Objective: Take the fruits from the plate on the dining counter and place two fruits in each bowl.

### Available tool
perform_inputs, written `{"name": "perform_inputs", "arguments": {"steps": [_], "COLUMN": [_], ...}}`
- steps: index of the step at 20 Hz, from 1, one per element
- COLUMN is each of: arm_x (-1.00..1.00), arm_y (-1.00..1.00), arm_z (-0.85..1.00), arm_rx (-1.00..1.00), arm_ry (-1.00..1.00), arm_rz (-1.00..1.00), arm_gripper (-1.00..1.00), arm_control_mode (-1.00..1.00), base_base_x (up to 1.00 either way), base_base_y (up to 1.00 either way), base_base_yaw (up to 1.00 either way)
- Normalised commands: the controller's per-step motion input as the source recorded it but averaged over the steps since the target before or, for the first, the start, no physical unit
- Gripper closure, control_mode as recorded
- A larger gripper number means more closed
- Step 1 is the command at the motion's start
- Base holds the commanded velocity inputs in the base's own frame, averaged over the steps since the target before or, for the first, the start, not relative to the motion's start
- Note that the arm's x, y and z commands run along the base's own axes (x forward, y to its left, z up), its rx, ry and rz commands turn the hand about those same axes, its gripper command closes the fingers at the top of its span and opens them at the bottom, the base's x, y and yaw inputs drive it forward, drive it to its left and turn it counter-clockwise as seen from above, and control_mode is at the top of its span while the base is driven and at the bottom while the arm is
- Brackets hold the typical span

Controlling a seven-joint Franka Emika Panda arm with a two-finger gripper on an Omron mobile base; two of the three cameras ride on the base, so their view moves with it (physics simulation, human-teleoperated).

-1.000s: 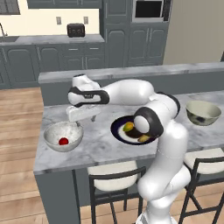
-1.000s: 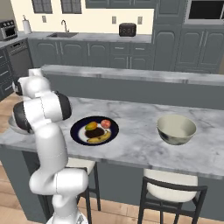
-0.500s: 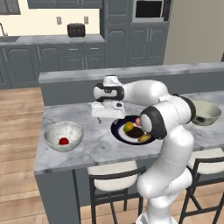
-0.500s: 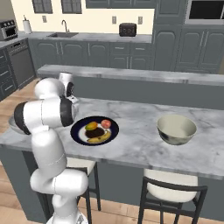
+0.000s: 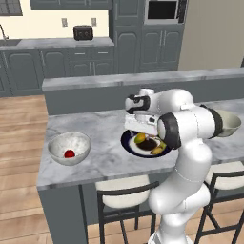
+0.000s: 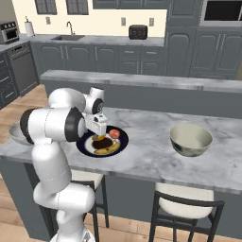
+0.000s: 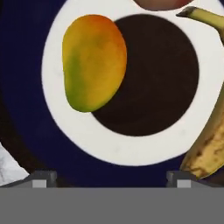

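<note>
Now | end effector (image 7: 109, 177) spread wide, empty | over plate (image 7: 26, 87) | near mango (image 7: 92, 61)

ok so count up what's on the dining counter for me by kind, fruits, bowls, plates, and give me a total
Fruits: 4 (red round one in the speckled bowl; mango, banana and pinkish-red one on the plate)
Bowls: 2 (speckled bowl; cream-grey bowl)
Plates: 1
Total: 7

Two stools (image 6: 182, 204) stand under the dining counter's front edge; toaster (image 6: 137, 32) and sink faucet (image 6: 70, 27) on back counter (image 6: 104, 40).
</note>
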Motion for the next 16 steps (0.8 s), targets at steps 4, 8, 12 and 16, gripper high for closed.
{"name": "perform_inputs", "arguments": {"steps": [4,8,12,16], "arm_x": [0.01,0.02,-0.03,-0.06], "arm_y": [-0.92,-0.27,-0.36,-0.40], "arm_z": [-0.29,-0.12,-0.23,-0.09], "arm_rx": [-0.02,-0.01,-0.02,-0.01], "arm_ry": [0.01,0.04,0.04,0.03], "arm_rz": [-0.18,-0.05,-0.05,-0.04], "arm_gripper": [-1.00,-1.00,-1.00,-1.00], "arm_control_mode": [-1.00,-1.00,-1.00,-1.00], "base_base_x": [0.00,0.00,0.00,0.00], "base_base_y": [0.00,0.00,0.00,0.00], "base_base_yaw": [0.00,0.00,0.00,0.00]}}
